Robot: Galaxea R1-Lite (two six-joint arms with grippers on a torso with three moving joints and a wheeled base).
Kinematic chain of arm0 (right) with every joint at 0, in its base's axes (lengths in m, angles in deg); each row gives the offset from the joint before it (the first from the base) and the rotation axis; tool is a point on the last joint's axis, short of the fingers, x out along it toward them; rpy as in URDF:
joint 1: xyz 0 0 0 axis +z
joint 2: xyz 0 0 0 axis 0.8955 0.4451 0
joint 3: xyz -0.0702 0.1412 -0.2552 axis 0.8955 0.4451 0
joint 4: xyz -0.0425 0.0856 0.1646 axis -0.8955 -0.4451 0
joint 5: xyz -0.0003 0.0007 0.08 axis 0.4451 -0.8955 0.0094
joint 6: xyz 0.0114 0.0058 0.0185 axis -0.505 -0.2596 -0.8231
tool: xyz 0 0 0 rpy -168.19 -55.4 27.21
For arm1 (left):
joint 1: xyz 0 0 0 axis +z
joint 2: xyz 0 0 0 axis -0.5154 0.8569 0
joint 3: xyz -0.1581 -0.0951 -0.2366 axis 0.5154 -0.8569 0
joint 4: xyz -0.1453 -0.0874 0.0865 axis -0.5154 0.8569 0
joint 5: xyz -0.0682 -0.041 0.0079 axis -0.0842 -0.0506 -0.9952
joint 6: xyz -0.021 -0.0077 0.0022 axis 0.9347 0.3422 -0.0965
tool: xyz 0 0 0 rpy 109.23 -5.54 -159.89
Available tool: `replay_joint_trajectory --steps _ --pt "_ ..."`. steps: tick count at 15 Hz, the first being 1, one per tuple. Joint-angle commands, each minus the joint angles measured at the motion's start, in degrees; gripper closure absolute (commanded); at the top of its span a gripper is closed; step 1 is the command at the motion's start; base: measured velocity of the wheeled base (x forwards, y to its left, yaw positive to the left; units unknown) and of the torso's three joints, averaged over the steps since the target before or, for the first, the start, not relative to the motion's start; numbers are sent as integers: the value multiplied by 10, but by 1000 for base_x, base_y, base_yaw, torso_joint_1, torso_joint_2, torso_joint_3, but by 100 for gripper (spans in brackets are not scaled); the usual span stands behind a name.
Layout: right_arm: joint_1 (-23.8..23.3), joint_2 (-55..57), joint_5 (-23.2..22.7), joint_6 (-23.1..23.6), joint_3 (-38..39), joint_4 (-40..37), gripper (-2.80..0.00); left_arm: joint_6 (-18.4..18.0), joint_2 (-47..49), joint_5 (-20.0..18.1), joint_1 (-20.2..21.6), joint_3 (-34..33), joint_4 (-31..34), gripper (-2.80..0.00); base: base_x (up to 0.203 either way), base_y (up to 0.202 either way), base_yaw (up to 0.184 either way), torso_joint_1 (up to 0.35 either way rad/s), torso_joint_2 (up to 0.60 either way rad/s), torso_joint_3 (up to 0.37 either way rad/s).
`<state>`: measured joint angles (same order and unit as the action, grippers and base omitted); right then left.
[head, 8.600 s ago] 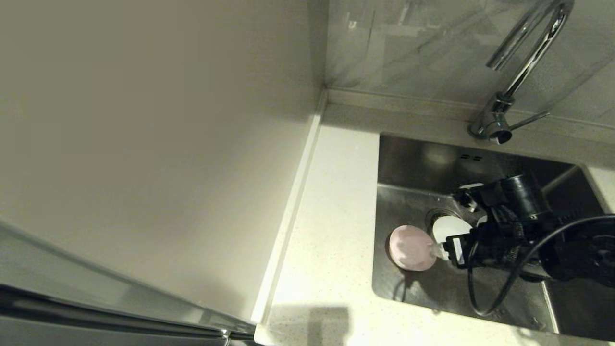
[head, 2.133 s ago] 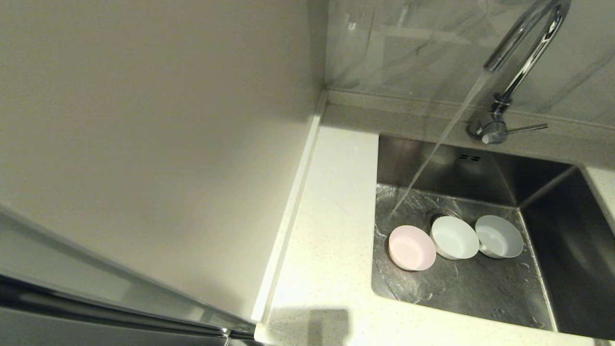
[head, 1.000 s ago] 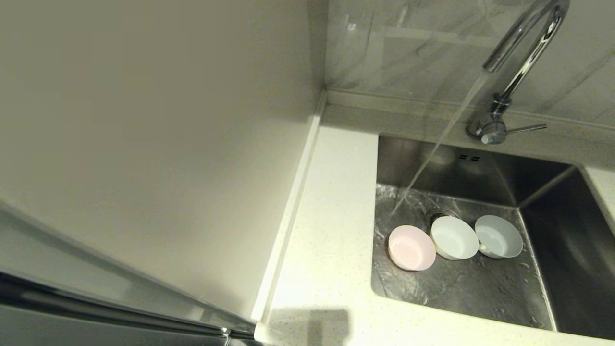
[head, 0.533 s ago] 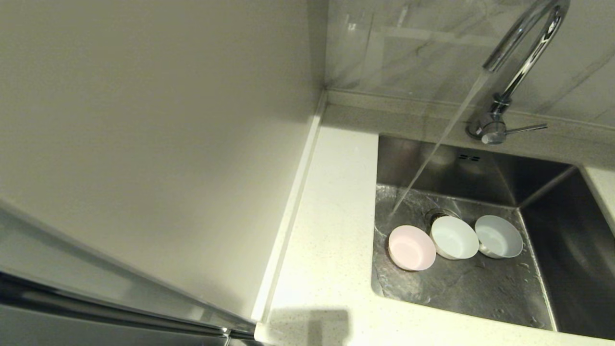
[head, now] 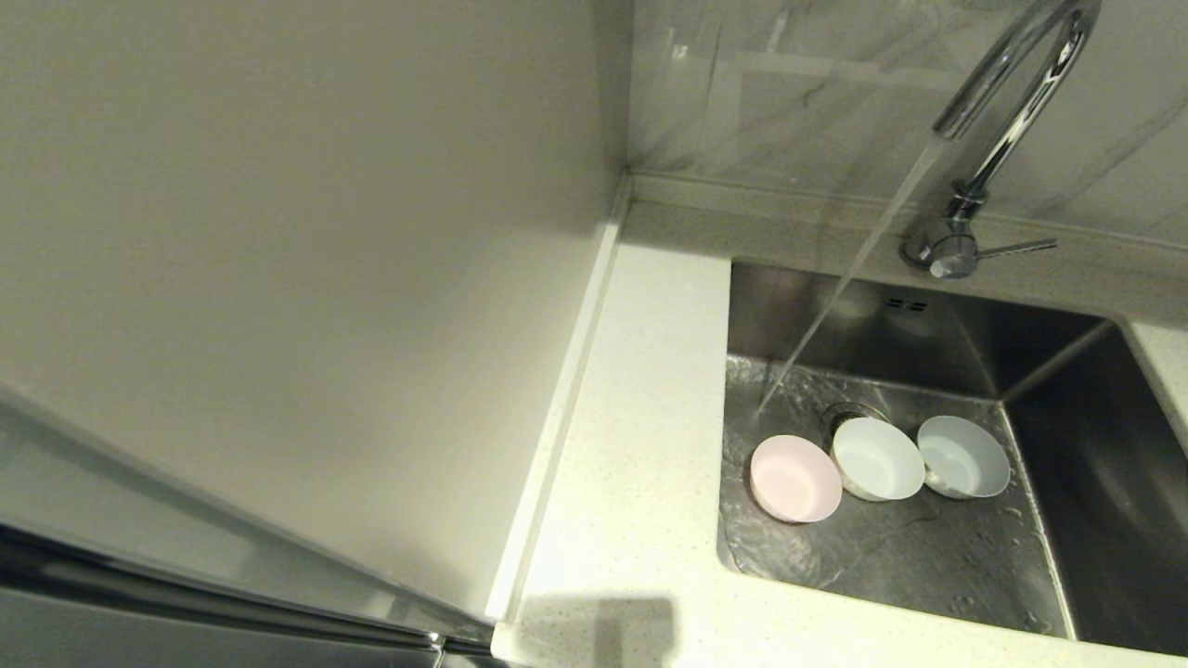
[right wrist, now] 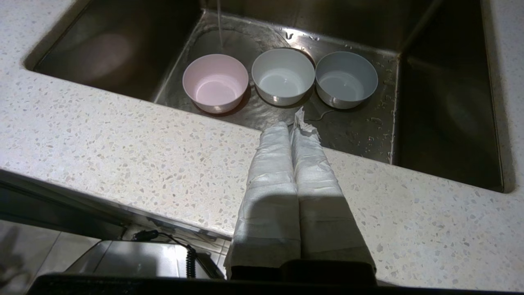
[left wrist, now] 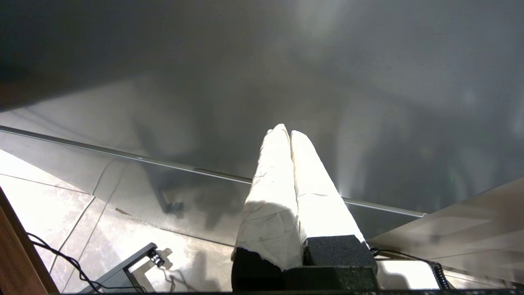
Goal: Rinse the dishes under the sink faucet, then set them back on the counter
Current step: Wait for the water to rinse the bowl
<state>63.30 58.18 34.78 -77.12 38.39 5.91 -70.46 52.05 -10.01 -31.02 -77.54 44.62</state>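
3 bowls (head: 878, 458) upright, side by side on sink (head: 928, 557) floor, stream beside pink one | light, rigid, wet-slick: pinch rim wall | right gripper (right wrist: 291, 125) above desk (right wrist: 123, 143) edge, jaws pressed together | left gripper (left wrist: 285, 131) parked, together

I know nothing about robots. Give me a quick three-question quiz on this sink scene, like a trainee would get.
1. True or false: water from the faucet lands inside the pink bowl.
2. Which bowl is nearest the drain: A pink, B mint bowl, C grey bowl?
3. Fill in: the right gripper is shut and hovers over the ___ edge, before the sink.

Key: 1 false, it hits the sink floor beside the bowl. 2 B. 3 counter.
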Motion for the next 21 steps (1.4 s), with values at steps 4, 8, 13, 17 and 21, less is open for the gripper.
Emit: replay_joint_trajectory --steps 4,8,13,17,21 --pt "0 1 0 0 0 -1 0 0 -2 0 0 0 0 0 0 0 0 0 0 0" --pt "0 1 0 0 0 -1 0 0 -2 0 0 0 0 0 0 0 0 0 0 0" --pt "0 1 0 0 0 -1 0 0 -2 0 0 0 0 0 0 0 0 0 0 0" --pt "0 1 0 0 0 -1 0 0 -2 0 0 0 0 0 0 0 0 0 0 0" --pt "0 1 0 0 0 -1 0 0 -2 0 0 0 0 0 0 0 0 0 0 0"
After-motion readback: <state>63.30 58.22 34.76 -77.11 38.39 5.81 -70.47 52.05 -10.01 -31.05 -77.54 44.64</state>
